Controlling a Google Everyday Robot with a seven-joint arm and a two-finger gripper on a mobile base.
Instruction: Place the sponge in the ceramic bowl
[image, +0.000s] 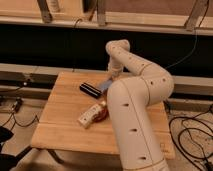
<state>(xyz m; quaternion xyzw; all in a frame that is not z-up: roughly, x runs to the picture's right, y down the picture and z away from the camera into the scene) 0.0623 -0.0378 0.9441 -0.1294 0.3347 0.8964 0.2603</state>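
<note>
The sponge (105, 86) is not in clear view. My gripper (113, 76) hangs above the wooden table near its back edge, at the end of the white arm (140, 95). It is well clear of the table top. The ceramic bowl (103, 114), orange-red, shows only as a sliver at the table's middle, tucked between a cream-white bottle-like thing (90, 116) and my arm's bulky lower link.
A black oblong block (91, 90) lies just left of my gripper. My thick arm covers the table's right half. Cables trail on the floor at right (192, 127) and left (11, 107). A dark wall with a rail stands behind the table.
</note>
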